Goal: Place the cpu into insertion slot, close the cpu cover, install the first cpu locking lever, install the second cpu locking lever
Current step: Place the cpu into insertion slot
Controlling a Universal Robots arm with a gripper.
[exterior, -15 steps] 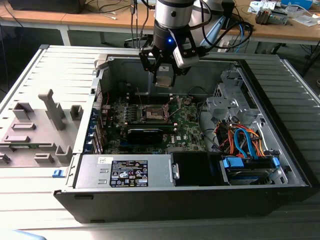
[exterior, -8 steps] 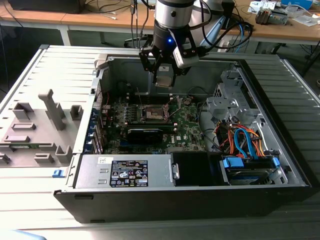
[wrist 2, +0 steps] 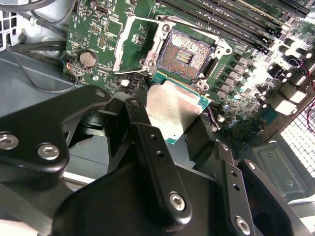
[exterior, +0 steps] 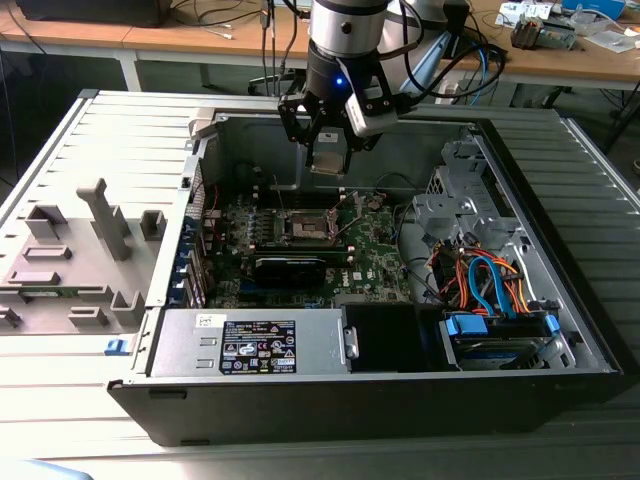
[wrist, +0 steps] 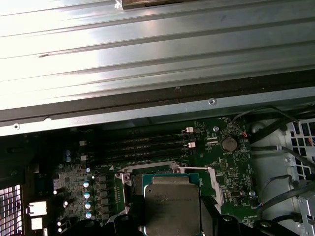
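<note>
My gripper (exterior: 328, 152) hangs over the green motherboard (exterior: 375, 255) inside the open computer case, shut on the cpu (exterior: 328, 160). The cpu (wrist 2: 172, 110) is a flat silvery square with a green edge, pinched between two black fingers (wrist 2: 135, 115). In the second wrist view it hovers just short of the insertion slot (wrist 2: 187, 51), whose dark contact field is bare. The cpu cover (wrist 2: 134, 44) is swung open beside the slot. A thin wire lever (wrist 2: 132, 72) stands loose near it. In the first wrist view the cpu (wrist: 172, 206) hides most of the slot.
A grey power supply (exterior: 250, 345) lies along the case front. A drive cage with orange and blue cables (exterior: 490, 290) fills the exterior view's right. A black card (exterior: 290, 268) sits near the slot. Memory slots (wrist: 147, 145) and a coin battery (wrist 2: 87, 59) flank it. A grey fixture (exterior: 90, 250) stands outside.
</note>
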